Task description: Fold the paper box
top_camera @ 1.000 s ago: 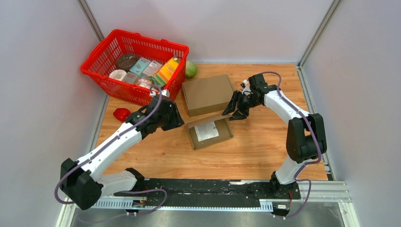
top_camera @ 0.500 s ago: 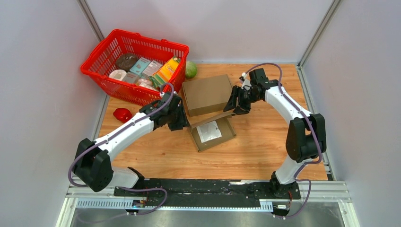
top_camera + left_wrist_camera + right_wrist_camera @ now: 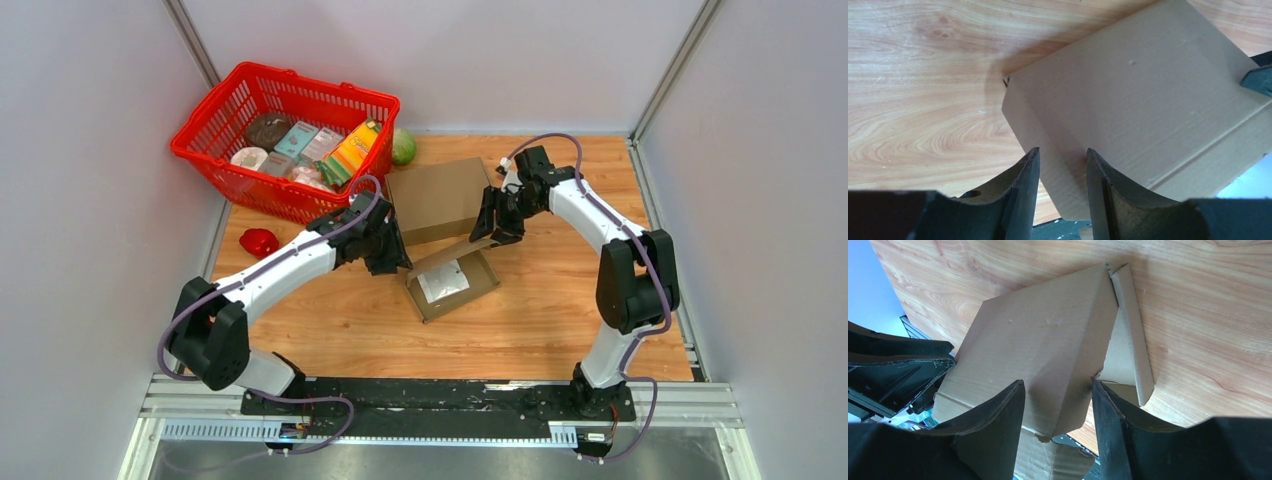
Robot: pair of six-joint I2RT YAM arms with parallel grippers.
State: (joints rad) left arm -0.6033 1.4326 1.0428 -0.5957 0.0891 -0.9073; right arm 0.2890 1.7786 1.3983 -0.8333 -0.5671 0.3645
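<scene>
The paper box is brown cardboard: its lid panel (image 3: 437, 200) lies behind a shallow tray (image 3: 470, 283) that holds a white sheet. My left gripper (image 3: 392, 255) is at the lid's left front corner. In the left wrist view its jaws (image 3: 1062, 165) stand open astride the lid's folded side flap (image 3: 1048, 135), the right finger against the cardboard. My right gripper (image 3: 492, 228) is at the lid's right front corner. Its jaws (image 3: 1058, 400) stand open around the bent flap (image 3: 1073, 365) there, with a narrow loose flap (image 3: 1133, 335) beside it.
A red basket (image 3: 200, 145) full of groceries stands at the back left, close behind the left arm. A green round thing (image 3: 404, 147) lies beside it, and a red thing (image 3: 258, 241) near the left wall. Grey walls close in the wooden table (image 3: 560, 300).
The left arm has swung right and forward to the lid's left corner. The right gripper has stayed at the lid's right corner. The tray has shifted slightly.
</scene>
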